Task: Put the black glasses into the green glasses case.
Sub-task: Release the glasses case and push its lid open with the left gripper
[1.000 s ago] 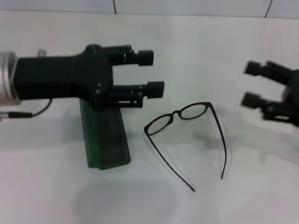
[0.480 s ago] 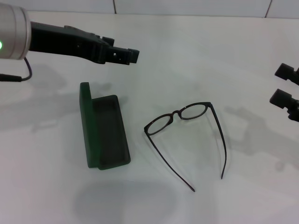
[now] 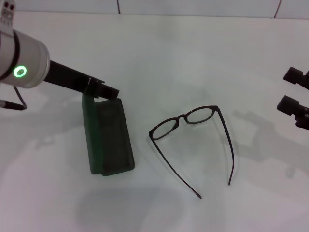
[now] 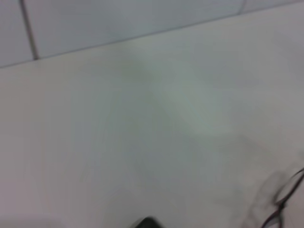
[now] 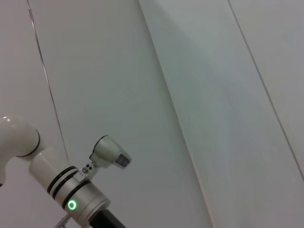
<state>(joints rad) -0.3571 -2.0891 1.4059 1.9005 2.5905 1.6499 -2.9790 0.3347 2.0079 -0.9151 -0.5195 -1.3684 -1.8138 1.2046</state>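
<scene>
since a second ago left gripper (image 3: 108, 90) dropped toward green glasses case (image 3: 108, 140), spread unclear, black glasses (image 3: 193, 140) unmoved

The black glasses (image 3: 193, 140) lie on the table (image 3: 203, 58), right of the green glasses case (image 3: 107, 137).

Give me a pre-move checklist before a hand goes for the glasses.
1. Green glasses case open, cavity up: ok.
2. Case cavity free of objects: ok.
3. Black glasses on the table, apart from the case: ok.
4. Temple arms folded to fit the case: not ok, both are spread open.
5. Left hand clear of the case: not ok, it overlaps the case's far end.
6. Right hand open, off to the glasses' right: ok.
</scene>
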